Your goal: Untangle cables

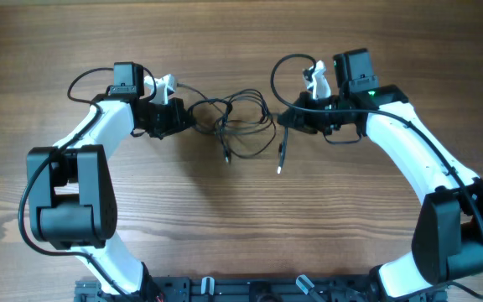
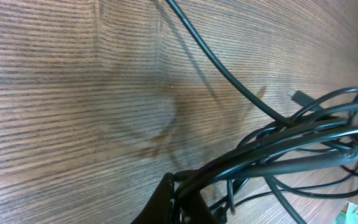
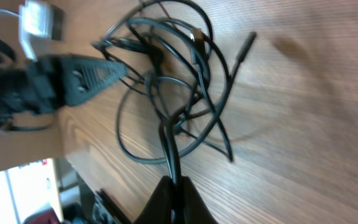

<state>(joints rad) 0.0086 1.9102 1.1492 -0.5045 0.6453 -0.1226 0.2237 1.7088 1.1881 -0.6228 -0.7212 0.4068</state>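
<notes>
Cables (image 1: pixel 229 126) between left gripper (image 1: pixel 189 120), right gripper (image 1: pixel 284 117)

A bunch of thin black cables (image 1: pixel 240 117) lies in the middle of the brown wooden table (image 1: pixel 241 226). The left gripper (image 1: pixel 189 120) is pinched tight on the bunch's left side. The right gripper (image 1: pixel 285 117) is pinched tight on its right side. Two loose ends (image 1: pixel 280 159) point toward the robot (the right one has a shiny tip). The white arms (image 1: pixel 99 127) curve out to both sides.
</notes>
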